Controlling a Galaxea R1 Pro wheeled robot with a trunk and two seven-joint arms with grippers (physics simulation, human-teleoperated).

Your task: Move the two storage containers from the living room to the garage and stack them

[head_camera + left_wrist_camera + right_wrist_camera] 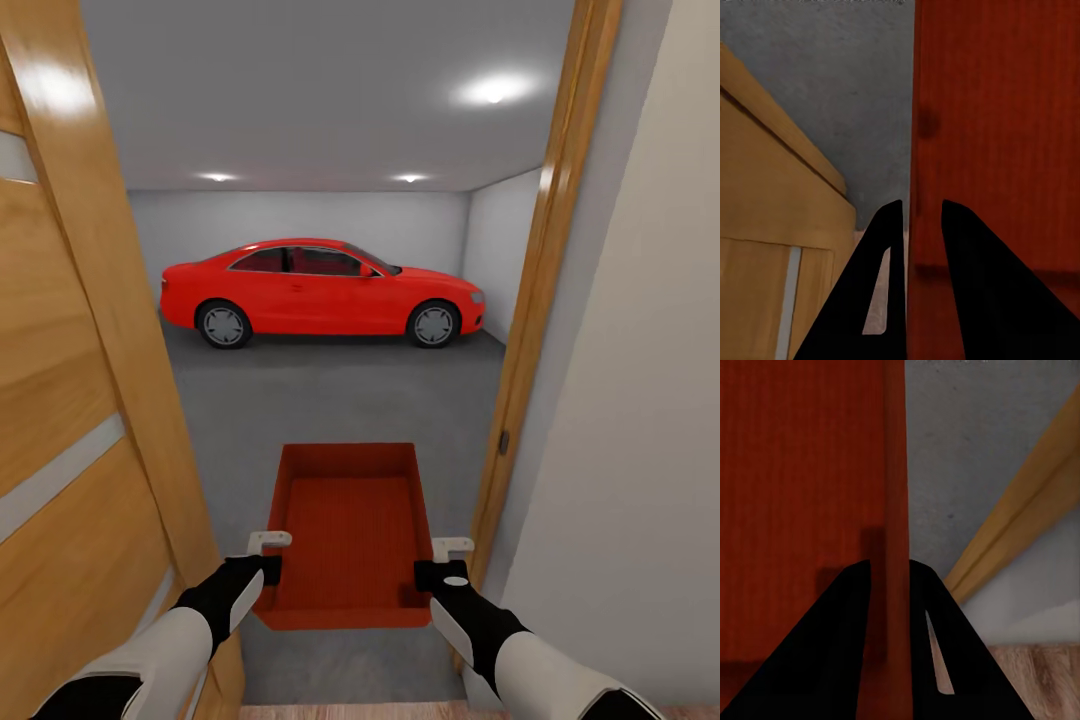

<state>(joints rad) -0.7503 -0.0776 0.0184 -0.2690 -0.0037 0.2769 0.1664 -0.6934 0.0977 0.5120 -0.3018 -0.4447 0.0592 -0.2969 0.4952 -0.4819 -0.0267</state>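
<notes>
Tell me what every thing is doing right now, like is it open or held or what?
bin: empty, held level over the garage floor, a gripper on each side wall.
left gripper: shut on the bin's wall.
right gripper: shut on the bin's other wall.
door: open, swung to the left.
car: parked side-on at the back wall, doors shut.
ceiling lights: on.

Matt ribbed orange-red storage container (350,530), glossy wooden door (70,400), rough grey concrete floor (340,400), shiny red car (320,292)
</notes>
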